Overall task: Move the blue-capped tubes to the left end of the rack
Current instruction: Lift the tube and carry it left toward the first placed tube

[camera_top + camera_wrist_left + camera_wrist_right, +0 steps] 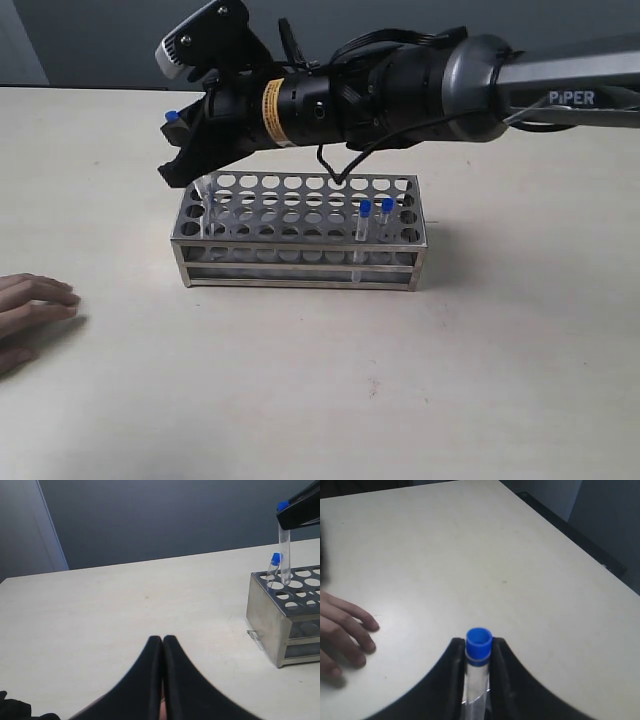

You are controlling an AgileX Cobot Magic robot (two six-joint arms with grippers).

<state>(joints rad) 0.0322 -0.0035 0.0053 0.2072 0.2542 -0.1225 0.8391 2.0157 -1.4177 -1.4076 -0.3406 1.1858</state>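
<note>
exterior: right gripper reaches across to the left end of the rack, clamped on a blue-capped tube whose tip is right at the corner holes. two more tubes stand at the right end. a hand sits at the lower left.

left wrist: left gripper is pressed together, well apart from the rack. a leaning tube sits in the rack just beside the held one.

right wrist: fingers squeeze the tube just under its cap.

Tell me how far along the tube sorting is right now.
One blue-capped tube already stands at the rack's left end. The right gripper holds a second tube over the holes beside it, not yet seated. Two more tubes wait at the right end.
</note>
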